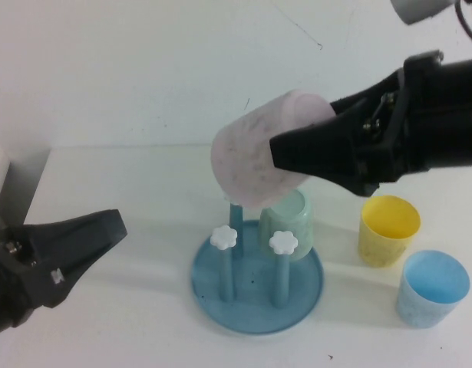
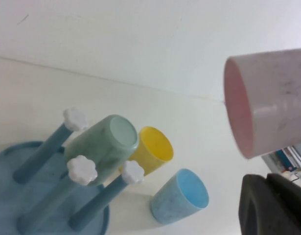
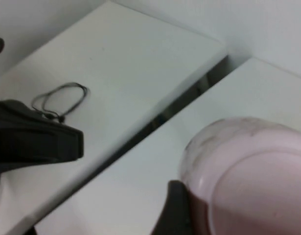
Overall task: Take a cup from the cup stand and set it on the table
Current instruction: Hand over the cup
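Desk (image 1: 113, 199) carries the cup stand (image 1: 257, 300) at six o'clock. Left gripper (image 1: 74, 245) waits at eight o'clock, jaws shut. Above the stand, right gripper (image 1: 312, 149) holds the cup (image 1: 251, 153) clamped, tilted sideways.

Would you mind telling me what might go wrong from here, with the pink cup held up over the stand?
1. The right gripper holds the pink cup tilted directly above the cup stand; lowering straight down could strike a peg knob or the mint green cup.
2. The yellow cup and blue cup crowd the table on the right, so placement there risks knocking them.
The left gripper sits low left, empty.
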